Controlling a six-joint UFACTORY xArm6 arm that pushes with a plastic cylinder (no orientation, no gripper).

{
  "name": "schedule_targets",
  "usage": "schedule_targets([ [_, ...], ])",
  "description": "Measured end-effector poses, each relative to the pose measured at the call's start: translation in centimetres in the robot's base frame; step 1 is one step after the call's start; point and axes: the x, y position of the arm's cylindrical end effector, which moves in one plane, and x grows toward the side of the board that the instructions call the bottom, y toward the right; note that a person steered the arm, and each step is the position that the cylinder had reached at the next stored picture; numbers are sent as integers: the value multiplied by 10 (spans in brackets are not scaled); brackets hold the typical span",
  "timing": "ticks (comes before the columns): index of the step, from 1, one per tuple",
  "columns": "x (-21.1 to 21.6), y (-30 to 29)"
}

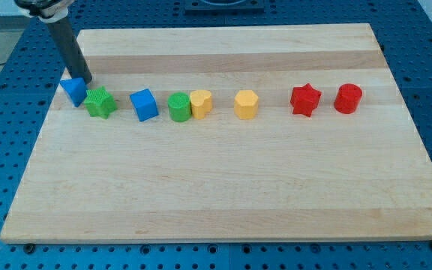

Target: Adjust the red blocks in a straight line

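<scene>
Red pair sits at the view's right end of the row: red star with the red cylinder just beside it, already roughly level. No fingers here, just a rod. My tip is way over at the view's left, touching the blue block by the green star. Risk I see: dragging across the row could bump the yellows or greens, and a glancing push could spin the red star out of line.

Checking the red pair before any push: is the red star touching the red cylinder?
Apart. The camera view shows a strip of bare board between the red star and the red cylinder to its right.
</scene>
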Motion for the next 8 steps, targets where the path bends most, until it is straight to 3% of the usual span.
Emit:
schedule_targets([
  [2,11,-3],
  [3,-25,32],
  [4,-25,110],
  [5,14,182],
  [8,26,190],
])
